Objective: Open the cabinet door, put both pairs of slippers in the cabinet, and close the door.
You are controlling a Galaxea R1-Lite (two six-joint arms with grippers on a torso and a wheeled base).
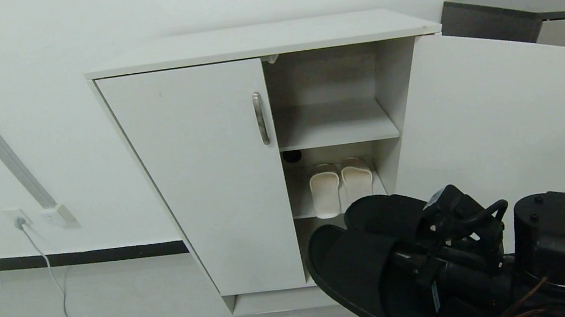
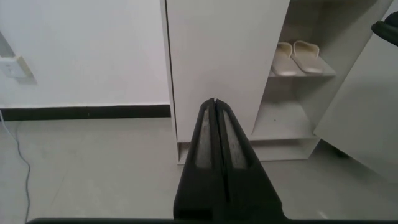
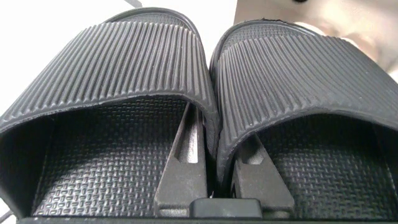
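Two black slippers (image 1: 365, 261) hang side by side at the lower right of the head view, just in front of the cabinet (image 1: 257, 40); the right gripper (image 3: 214, 155) has one finger inside each shoe, jaws narrow, pinching the two inner side walls together. That grip looks thin; soft walls may flex, so a quick swing or a knock could tilt the pair or let one shoe slide free. One pair of white slippers (image 1: 341, 186) already sits on the middle shelf at the frame's centre and takes most of its width; pushing the black pair in there would likely shove them back or jam. The opening is narrow, bounded on the left by the edge of the closed door (image 1: 204, 179) with its handle (image 1: 260, 118) and on the right by the cabinet's side wall; the held pair looks nearly as wide, so a skewed entry risks catching a toe on either edge or on a shelf lip. Open room lies on the upper shelf (image 1: 335, 128) and the bottom shelf (image 2: 283, 118), both bare; the bottom one is nearer. The open door (image 1: 497, 110) stands close beside the right arm and could be bumped. The left gripper (image 2: 214, 106) hovers over the floor near the cabinet, jaws pressed together on nothing.
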